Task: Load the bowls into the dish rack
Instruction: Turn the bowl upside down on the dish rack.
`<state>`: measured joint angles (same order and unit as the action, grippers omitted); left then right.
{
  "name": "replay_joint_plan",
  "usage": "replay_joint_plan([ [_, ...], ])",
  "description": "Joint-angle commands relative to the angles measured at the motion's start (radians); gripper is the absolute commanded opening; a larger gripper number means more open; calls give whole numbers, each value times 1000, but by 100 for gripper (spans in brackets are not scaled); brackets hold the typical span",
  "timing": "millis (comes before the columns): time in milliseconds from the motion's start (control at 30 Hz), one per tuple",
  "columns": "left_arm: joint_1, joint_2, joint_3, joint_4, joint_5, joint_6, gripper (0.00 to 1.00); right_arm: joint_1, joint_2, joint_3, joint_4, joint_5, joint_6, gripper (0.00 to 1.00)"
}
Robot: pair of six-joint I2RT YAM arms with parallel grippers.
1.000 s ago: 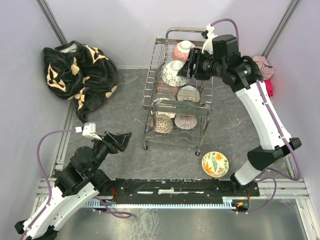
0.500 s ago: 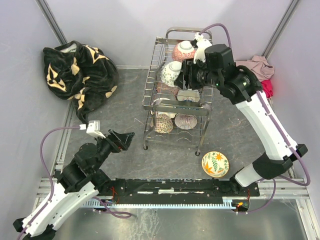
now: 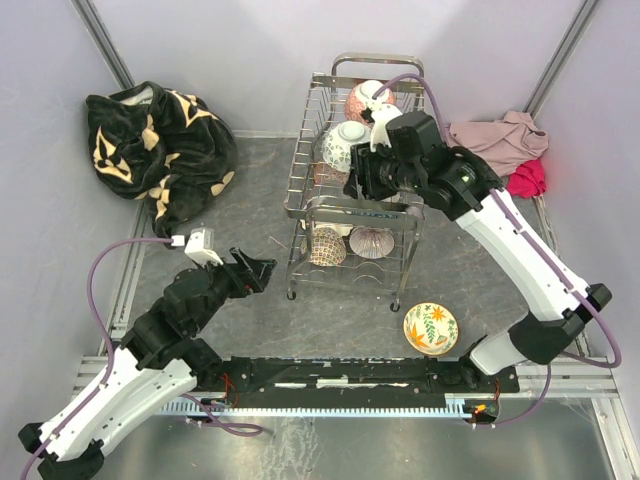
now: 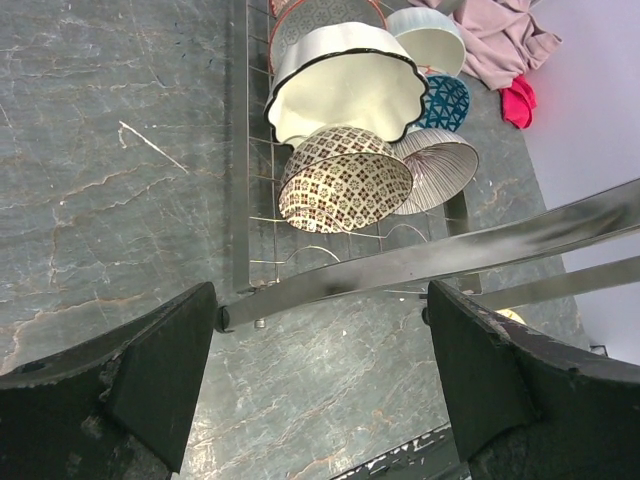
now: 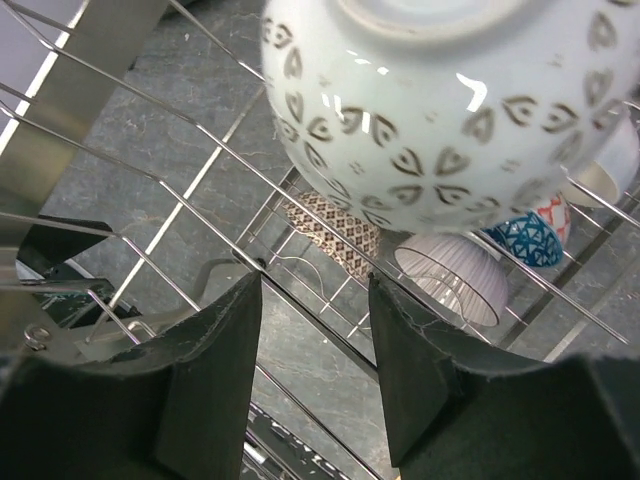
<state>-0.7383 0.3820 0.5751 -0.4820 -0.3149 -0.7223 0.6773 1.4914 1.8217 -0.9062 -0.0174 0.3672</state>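
Observation:
The chrome wire dish rack stands mid-table. Its upper tier holds a pink-patterned bowl and a white bowl with grey marks, which fills the right wrist view. The lower tier holds several bowls, among them a brown patterned one and a ribbed grey one. A leaf-patterned bowl sits loose on the table near the right arm's base. My right gripper hovers over the rack's upper tier, open and empty. My left gripper is open and empty, just short of the rack's front left foot.
A black blanket with tan markings lies at the back left. A pink cloth and a red cloth lie at the back right. Pale lavender walls close in the table on three sides.
My right gripper has moved left and nearer, from over the rack's middle, by the white bowl, toward its front. My left gripper has reached a little forward toward the rack.

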Motion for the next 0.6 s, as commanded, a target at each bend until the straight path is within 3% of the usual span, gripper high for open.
replay_joint_plan([
  [0, -3, 27, 53, 15, -31, 17, 92, -13, 81, 73, 87, 112, -31, 56],
  [567, -2, 26, 65, -2, -43, 27, 92, -30, -80, -37, 242, 92, 40, 55],
])
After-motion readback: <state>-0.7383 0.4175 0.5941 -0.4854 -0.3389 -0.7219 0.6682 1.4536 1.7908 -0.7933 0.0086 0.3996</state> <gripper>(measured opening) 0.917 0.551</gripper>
